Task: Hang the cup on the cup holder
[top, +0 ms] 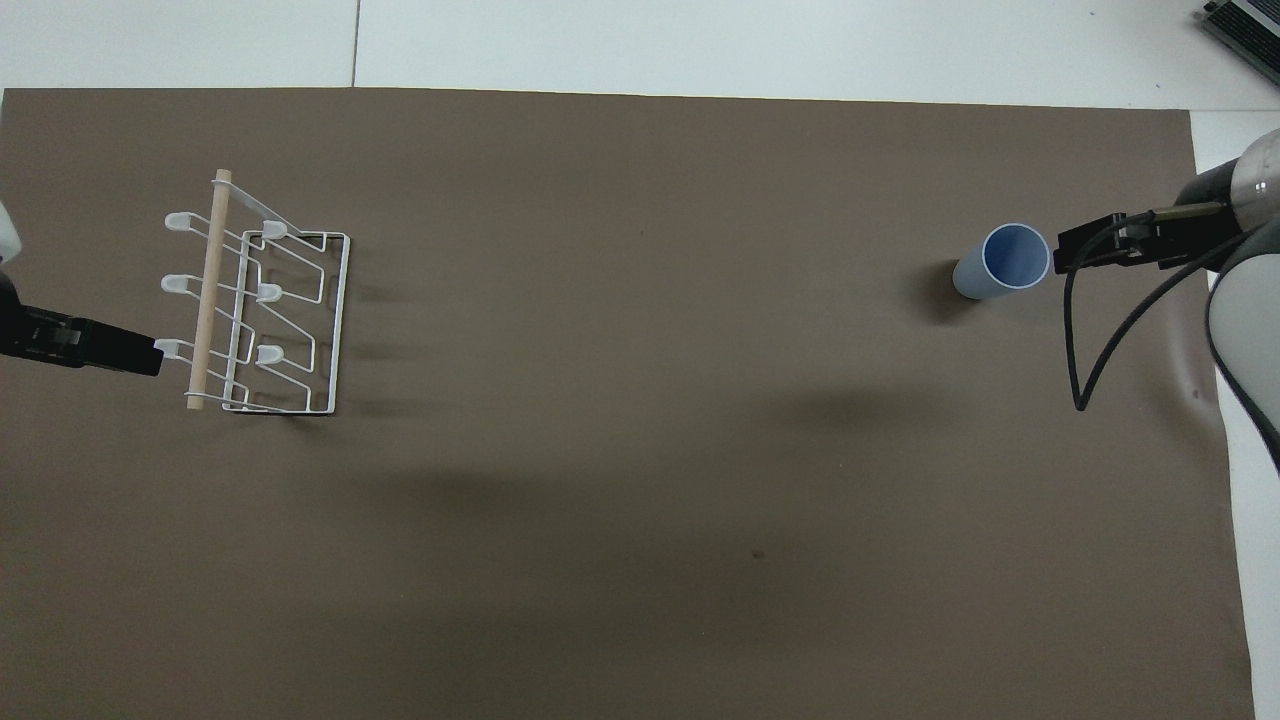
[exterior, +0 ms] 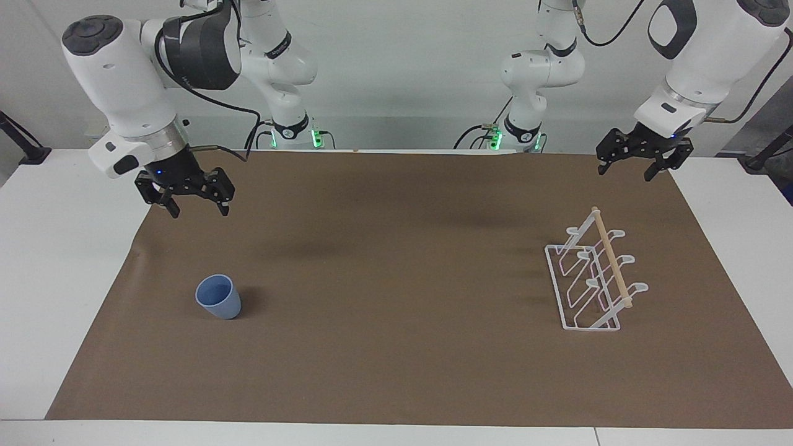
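Waiting to start: both claws hang empty, fingers apart, and nothing is hung yet.

From the rack (exterior: pixel 593 272), the cup (exterior: pixel 219 297) stands upright on the brown mat (exterior: pixel 396 347), well apart, toward the right arm's end. The right gripper (exterior: pixel 197 201) hangs in the air near the cup, and the left gripper (exterior: pixel 630 166) hangs by the rack. The cup is smooth with no handle, so I think it could slip, tip over when pinched, or miss a thin prong.

Cup (top: pixel 1003 262) upright on brown mat (top: pixel 640 450), toward right arm's end. Cup holder (top: pixel 262 305) toward left arm's end, well apart. Right gripper (top: pixel 1075 250) beside cup; left gripper (top: pixel 135 355) beside holder.
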`<state>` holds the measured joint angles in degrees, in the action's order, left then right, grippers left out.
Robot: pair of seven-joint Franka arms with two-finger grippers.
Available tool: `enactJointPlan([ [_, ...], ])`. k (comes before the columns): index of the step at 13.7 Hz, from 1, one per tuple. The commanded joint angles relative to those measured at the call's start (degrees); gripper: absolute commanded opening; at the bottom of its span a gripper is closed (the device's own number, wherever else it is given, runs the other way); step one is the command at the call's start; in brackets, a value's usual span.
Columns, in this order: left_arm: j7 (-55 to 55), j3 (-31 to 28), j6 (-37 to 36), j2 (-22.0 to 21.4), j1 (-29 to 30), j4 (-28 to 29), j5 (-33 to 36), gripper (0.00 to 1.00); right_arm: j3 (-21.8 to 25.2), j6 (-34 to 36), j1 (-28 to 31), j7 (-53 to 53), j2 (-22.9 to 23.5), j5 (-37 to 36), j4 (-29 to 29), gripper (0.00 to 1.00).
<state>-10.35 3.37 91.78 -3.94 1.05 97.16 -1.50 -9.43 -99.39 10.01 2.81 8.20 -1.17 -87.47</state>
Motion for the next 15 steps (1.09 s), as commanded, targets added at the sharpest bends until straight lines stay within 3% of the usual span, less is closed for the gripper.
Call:
enactJointPlan([
  [1, -0.02, 0.32, 0.5, -1.6, -0.43, 1.36, 0.79, 1.0, -0.42, -0.19, 0.37, -1.05, -1.43, -0.33, -1.65, 1.0],
  [12, 0.59, 0.5, 0.85, -1.69, -0.52, 1.1, 0.62, 1.0, -0.42, -0.19, 0.45, -0.96, -1.43, -0.41, -1.65, 1.0],
  [15, 7.16, 0.94, 0.41, -1.69, -0.61, 0.92, 0.62, 1.0, -0.42, -0.1, 0.45, -0.96, -1.43, -0.32, -1.65, 1.0],
])
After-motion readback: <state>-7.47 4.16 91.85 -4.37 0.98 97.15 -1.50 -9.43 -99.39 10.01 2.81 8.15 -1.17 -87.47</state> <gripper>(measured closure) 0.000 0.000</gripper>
